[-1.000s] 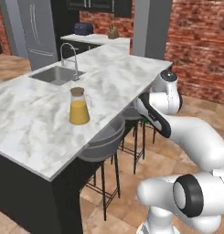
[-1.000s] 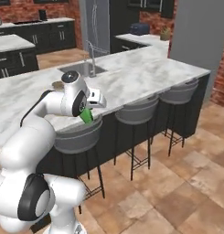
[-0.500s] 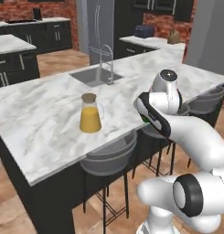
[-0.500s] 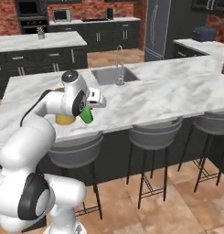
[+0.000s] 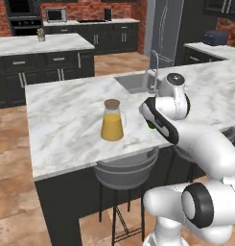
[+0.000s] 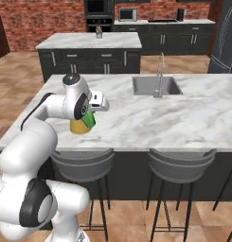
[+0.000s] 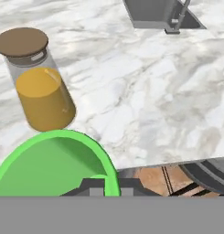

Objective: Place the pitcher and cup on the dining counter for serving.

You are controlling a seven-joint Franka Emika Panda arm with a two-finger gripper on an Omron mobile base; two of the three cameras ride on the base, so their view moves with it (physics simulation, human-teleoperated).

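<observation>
just smooth green cup [image 7: 54, 164], veined marble counter [image 7: 145, 91]

Clear glass pitcher [image 5: 112, 121] with orange liquid filling its lower half and a round brown lid, standing upright on the dining counter [image 5: 66, 120], a long white-grey veined marble top, near its front edge and left of the sink. Bright green cup [image 7: 58, 167], open mouth visible, raised above the counter's front edge just right of the pitcher.
</observation>
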